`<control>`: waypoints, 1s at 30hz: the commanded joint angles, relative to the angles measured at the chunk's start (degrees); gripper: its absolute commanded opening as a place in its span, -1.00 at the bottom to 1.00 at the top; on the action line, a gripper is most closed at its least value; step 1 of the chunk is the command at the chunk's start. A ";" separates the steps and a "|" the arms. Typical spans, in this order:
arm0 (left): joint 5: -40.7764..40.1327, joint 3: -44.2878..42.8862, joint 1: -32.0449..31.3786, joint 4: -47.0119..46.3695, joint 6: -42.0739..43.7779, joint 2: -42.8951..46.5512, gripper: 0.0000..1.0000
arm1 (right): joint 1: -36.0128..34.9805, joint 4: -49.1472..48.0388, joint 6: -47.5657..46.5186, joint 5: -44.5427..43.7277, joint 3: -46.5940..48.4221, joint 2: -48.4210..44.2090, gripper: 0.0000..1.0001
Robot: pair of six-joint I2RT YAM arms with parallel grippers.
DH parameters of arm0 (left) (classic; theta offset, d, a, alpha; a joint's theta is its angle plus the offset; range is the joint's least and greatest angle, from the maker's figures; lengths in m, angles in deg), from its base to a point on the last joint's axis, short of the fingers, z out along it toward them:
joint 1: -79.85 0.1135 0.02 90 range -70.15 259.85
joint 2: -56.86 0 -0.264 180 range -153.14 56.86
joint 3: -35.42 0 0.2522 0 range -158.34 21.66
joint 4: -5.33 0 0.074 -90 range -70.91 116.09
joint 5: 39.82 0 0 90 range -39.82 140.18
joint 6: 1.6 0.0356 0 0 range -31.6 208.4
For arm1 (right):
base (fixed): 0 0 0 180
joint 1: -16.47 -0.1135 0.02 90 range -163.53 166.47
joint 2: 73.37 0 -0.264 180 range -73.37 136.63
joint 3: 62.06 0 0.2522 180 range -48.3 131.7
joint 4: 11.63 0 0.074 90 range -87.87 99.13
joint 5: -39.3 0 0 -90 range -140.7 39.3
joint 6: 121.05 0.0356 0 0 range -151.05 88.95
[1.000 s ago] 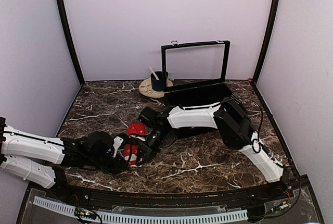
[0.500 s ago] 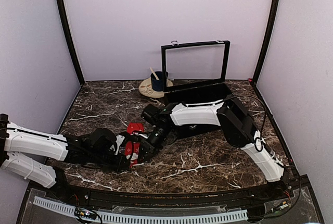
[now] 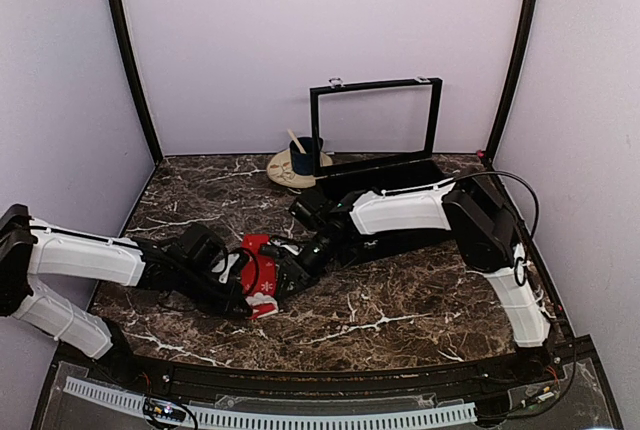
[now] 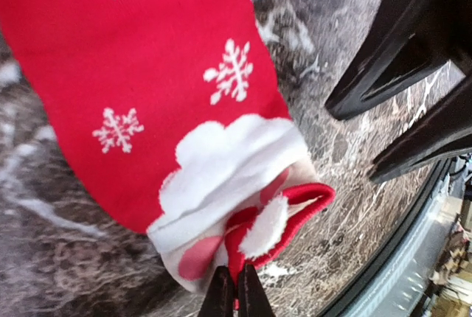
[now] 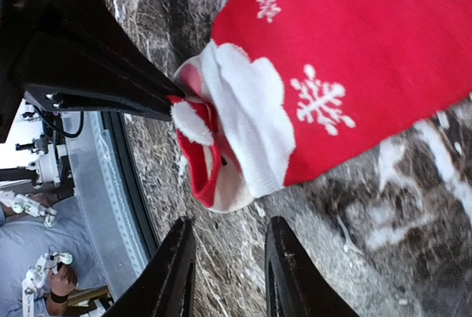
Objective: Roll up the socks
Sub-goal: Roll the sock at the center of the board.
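Red socks (image 3: 262,272) lie on the table (image 3: 400,315), near-left of centre, between both grippers. Left gripper (image 4: 236,296) is clenched on the cuff (image 4: 221,177) edge. Right gripper (image 5: 227,276) is released, jaws apart, empty. Fabric looks light, soft and floppy, so grip the thick cuff.

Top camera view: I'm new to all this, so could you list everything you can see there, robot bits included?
socks: one bundle, number unclear; red with white snowflakes and white cuff; front left of table
black box: one; black, lid upright; back, right of centre
mug: one; dark blue; back, left of box
stick: one; pale; in mug
mat: one; beige, round; under mug
table: one; dark brown marble
left arm: one; white and black
right arm: one; white and black
left claw: black; shut on socks' edge
right claw: black; open beside socks
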 commanded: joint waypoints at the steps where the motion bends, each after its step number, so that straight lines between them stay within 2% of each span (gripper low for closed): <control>1: 8.45 -3.44 0.94 3.44 -0.99 -4.62 -1.00 | 0.23 -6.67 -0.35 -5.68 -5.41 -6.12 -0.39; 8: 13.07 -5.75 4.72 5.51 -1.92 -8.18 -1.00 | -0.13 -17.33 -2.09 -16.70 -19.38 -15.94 -0.40; 15: 18.43 -8.76 11.60 7.80 -0.55 -9.99 -1.00 | -5.31 -21.78 -11.02 -30.94 -27.32 -23.46 -0.38; 21: 22.84 -12.27 14.36 11.34 2.56 -14.48 -1.00 | -12.03 -24.32 -18.78 -41.30 -28.06 -23.82 -0.32; 30: 28.55 -12.92 17.14 13.89 5.03 -17.07 -1.00 | -18.86 -32.07 -31.25 -55.62 -26.55 -18.70 -0.14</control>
